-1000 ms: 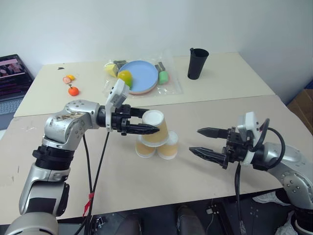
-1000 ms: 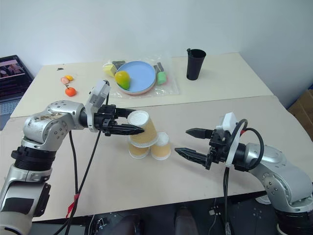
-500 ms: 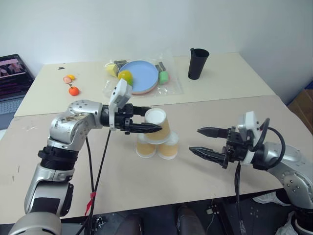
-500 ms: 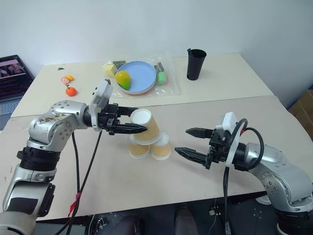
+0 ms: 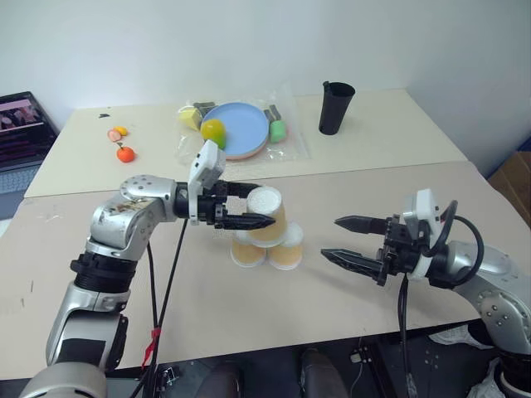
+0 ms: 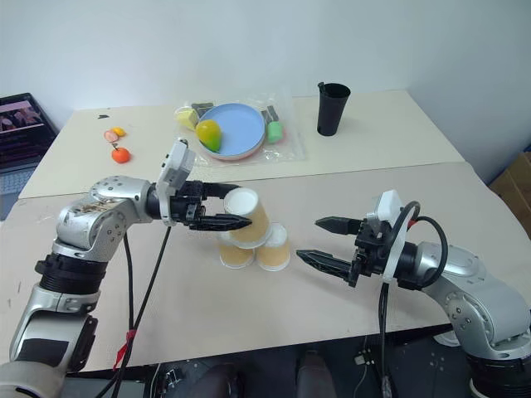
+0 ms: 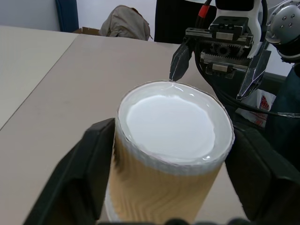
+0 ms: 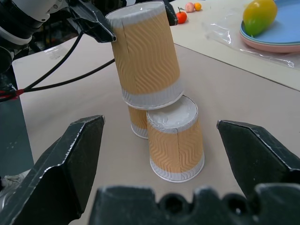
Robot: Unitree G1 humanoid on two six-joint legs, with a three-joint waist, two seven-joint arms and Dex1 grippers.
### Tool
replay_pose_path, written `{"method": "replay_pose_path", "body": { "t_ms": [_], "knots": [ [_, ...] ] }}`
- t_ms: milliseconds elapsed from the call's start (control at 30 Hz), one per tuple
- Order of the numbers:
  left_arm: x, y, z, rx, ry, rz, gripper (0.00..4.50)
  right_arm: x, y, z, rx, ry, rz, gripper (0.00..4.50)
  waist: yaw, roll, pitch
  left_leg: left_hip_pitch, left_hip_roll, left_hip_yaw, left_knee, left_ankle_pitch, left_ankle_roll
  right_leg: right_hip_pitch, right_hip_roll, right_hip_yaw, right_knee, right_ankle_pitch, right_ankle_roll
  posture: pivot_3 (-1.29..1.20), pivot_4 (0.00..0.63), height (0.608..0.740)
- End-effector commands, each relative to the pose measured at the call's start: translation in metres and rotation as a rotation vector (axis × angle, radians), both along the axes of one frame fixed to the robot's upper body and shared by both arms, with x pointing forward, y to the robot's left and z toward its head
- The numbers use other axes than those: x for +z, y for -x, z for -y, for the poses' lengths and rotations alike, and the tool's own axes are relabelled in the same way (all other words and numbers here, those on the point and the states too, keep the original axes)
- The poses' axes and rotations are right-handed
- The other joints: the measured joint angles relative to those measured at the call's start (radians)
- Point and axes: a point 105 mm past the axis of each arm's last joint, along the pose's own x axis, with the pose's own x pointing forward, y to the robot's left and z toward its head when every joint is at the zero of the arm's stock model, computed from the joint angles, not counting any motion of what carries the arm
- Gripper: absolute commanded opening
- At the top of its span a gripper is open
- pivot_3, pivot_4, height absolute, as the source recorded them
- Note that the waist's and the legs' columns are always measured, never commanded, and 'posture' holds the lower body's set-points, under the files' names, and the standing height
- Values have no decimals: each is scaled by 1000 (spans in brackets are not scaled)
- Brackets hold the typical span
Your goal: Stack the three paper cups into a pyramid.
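A: Since the earlier frames the left gripper has kept its fingers closed; a second ago they were pinching the top cup, and now they still pinch it with no gap showing at either wall in the left wrist view. The arm's elbow has also swung in closer to the cups.

B: And the top cup itself?

A: Upside down, white base up, resting tilted on the two lower cups. It leans toward the left arm, its rim sitting on the base of the near lower cup and on the far lower cup.

B: Are the lower two touching?

A: Side by side, both inverted on the table, just beside each other; I can't tell if the walls meet.

B: The right gripper?

A: The right gripper hovers to the right of the stack, fingers spread wide, nothing between them, well apart from the near lower cup.

B: Room around the stack?

A: Bare tabletop between the stack and the table's near edge, and to its right. Beyond the stack, past the seam, the blue plate lies well away; the black cup stands further right of that.
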Motion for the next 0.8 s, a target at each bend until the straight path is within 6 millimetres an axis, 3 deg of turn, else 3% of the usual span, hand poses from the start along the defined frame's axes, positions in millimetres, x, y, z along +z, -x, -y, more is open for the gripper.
{"method": "replay_pose_path", "body": {
  "t_ms": [33, 267, 400, 533, 633, 700, 800],
  "knots": [
    [12, -2, -1, 33, 31, 63, 4473, 10, 3, 2, 0, -3, 34, 4500, -1, 0, 0, 0, 0, 0, 0, 0, 0, 0, 0, 0, 0, 0, 0, 0, 150, 735],
    [34, 4, 2, 39, 125, 103, 4473, 9, 5, 2, 6, -8, 22, 4500, 0, 0, 0, 0, 0, 0, 0, 0, 0, 0, 0, 0, 0, 0, 0, 0, 150, 735],
    [70, 15, 4, 36, 251, 101, 4473, 10, 3, 3, 6, -15, 16, 4500, 2, 0, 0, 0, 0, 0, 0, 0, 0, 0, 0, 0, 0, 0, 0, 0, 150, 735],
    [86, 22, -3, 77, 285, 115, 4473, 11, 1, 2, 10, -17, 13, 4500, -2, 0, 0, 0, 0, 0, 0, 0, 0, 0, 0, 0, 0, 0, 0, 0, 150, 735],
    [83, 17, -21, 195, 266, 140, 4473, 11, 0, 2, 8, -14, 13, 4500, -4, 0, 0, 1, 0, 0, 0, 0, 0, 0, 0, 1, 1, 0, 0, 0, 150, 735],
    [66, 7, -40, 345, 197, 145, 4473, 9, 0, 6, -3, -7, 8, 4500, -7, 0, 0, 1, 0, 0, 0, 0, 0, 0, 0, 1, 1, 0, 0, 0, 150, 735],
    [38, 0, -82, 570, 156, 119, 4473, 4, -9, 27, -116, 36, 38, 4500, -8, 1, -1, 3, 0, 1, -1, 0, 0, 0, 0, 2, 1, 0, 0, 0, 150, 735]
  ]
}}
